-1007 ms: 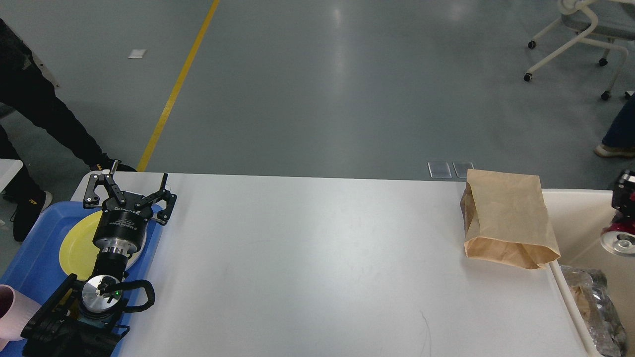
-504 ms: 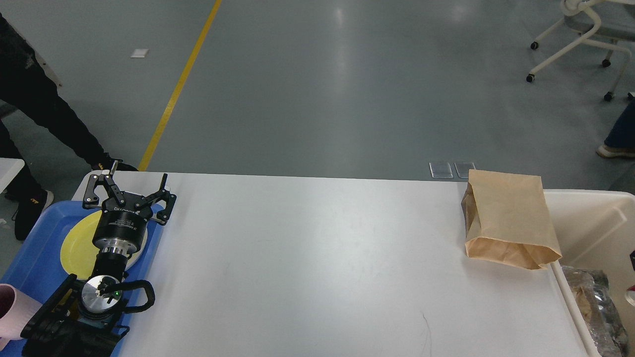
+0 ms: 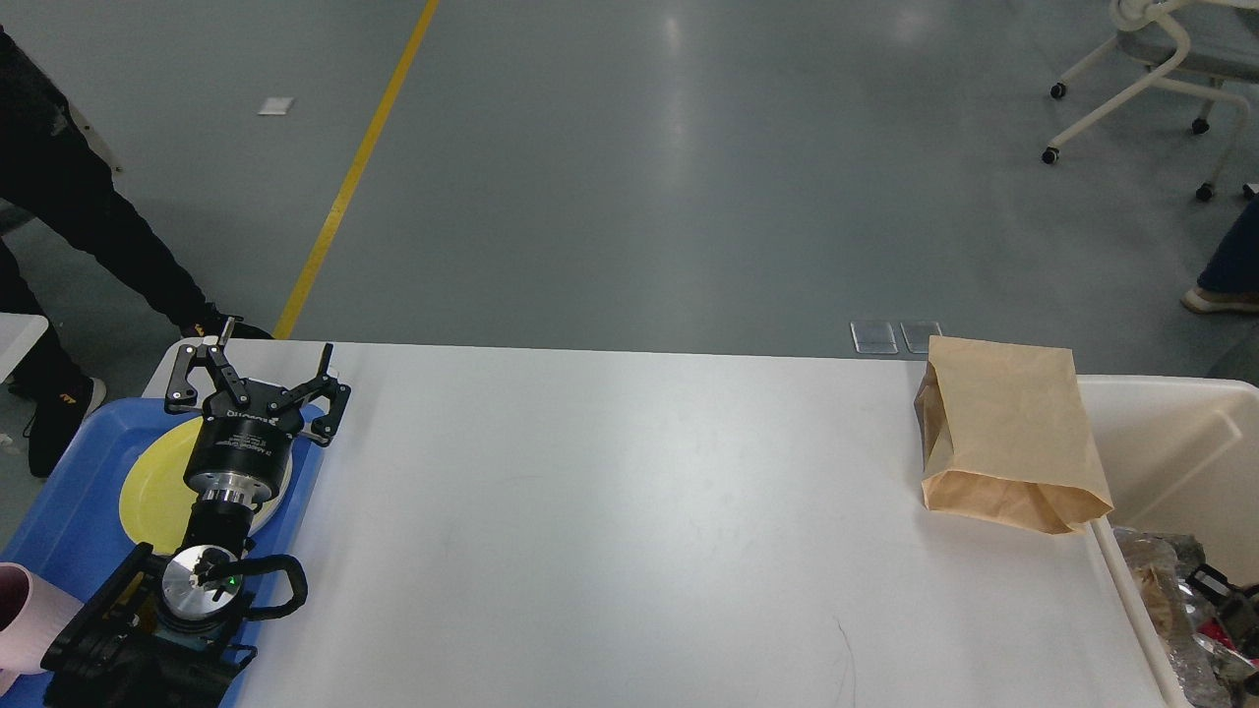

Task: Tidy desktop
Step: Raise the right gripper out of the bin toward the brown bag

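The white desktop (image 3: 639,511) fills the middle of the head view. A brown paper bag (image 3: 1003,433) lies on it at the far right, against the cream bin (image 3: 1170,433). My left gripper (image 3: 268,364) is open and empty, above the yellow plate (image 3: 157,482) in the blue tray (image 3: 69,511) at the left edge. Only a small dark part of my right gripper (image 3: 1220,590) shows at the bottom right, low inside the bin over crumpled wrappers (image 3: 1156,580). Its fingers cannot be told apart.
A pink cup (image 3: 20,619) sits at the tray's near left corner. A person in black (image 3: 59,197) stands beyond the tray on the left. A wheeled chair (image 3: 1151,59) is on the floor at the far right.
My right arm has gone from the right edge above the bin down into the bin at the bottom right. The left arm and the paper bag have not moved.
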Motion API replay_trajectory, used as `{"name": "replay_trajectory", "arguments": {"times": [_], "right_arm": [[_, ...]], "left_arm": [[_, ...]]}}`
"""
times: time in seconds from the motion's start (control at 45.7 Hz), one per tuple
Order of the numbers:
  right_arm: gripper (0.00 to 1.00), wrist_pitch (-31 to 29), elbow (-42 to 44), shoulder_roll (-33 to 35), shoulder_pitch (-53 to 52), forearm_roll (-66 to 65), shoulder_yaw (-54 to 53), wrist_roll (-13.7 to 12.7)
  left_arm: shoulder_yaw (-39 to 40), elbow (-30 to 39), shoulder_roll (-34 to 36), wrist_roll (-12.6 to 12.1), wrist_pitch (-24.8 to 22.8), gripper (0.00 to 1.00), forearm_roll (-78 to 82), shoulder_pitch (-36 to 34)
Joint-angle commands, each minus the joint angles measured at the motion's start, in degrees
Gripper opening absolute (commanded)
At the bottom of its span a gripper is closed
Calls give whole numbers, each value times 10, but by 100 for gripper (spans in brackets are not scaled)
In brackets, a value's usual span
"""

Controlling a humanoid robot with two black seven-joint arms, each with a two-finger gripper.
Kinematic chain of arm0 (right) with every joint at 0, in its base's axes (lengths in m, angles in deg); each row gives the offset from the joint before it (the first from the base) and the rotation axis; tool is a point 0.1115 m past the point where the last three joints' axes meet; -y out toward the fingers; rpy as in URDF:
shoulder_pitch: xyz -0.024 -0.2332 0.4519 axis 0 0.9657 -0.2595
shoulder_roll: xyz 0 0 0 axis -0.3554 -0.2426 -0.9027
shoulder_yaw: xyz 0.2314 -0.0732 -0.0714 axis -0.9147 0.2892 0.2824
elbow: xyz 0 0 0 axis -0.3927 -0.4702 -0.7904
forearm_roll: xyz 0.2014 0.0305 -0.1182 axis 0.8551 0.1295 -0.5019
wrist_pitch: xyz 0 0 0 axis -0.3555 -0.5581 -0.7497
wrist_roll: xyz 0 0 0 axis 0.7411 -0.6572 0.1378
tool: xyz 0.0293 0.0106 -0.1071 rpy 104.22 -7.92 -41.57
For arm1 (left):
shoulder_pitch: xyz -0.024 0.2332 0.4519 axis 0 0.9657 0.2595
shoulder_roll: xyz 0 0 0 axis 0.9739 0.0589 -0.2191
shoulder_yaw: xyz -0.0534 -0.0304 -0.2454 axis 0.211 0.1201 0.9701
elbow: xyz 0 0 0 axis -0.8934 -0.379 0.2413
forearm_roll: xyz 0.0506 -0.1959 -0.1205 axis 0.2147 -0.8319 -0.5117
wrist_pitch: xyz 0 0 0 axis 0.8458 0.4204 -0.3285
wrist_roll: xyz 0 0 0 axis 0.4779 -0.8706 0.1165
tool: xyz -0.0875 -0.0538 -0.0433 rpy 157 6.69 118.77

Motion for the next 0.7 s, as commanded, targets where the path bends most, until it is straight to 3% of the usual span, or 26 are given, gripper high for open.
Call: {"name": "replay_trajectory", "arguments": {"times": [0.0, 0.131, 0.153, 0.219, 0.241, 0.263, 0.679], "right_arm": [[0, 3, 6, -7, 9, 0, 0, -1], [0, 4, 7, -17, 21, -1, 4, -1], [5, 5, 7, -17, 23, -1, 4, -1], [70, 25, 8, -16, 24, 0, 2, -1], [88, 35, 7, -17, 24, 0, 2, 0], [100, 44, 6, -18, 24, 0, 2, 0], [100, 51, 2, -16, 19, -1, 5, 2]], "left_arm": [[0, 0, 0, 0, 0, 96, 0, 0], [0, 1, 0, 0, 0, 96, 0, 0], [0, 0, 0, 0, 0, 96, 0, 0], [0, 1, 0, 0, 0, 96, 0, 0], [0, 0, 0, 0, 0, 96, 0, 0], [0, 0, 0, 0, 0, 96, 0, 0], [0, 0, 0, 0, 0, 96, 0, 0]]}}
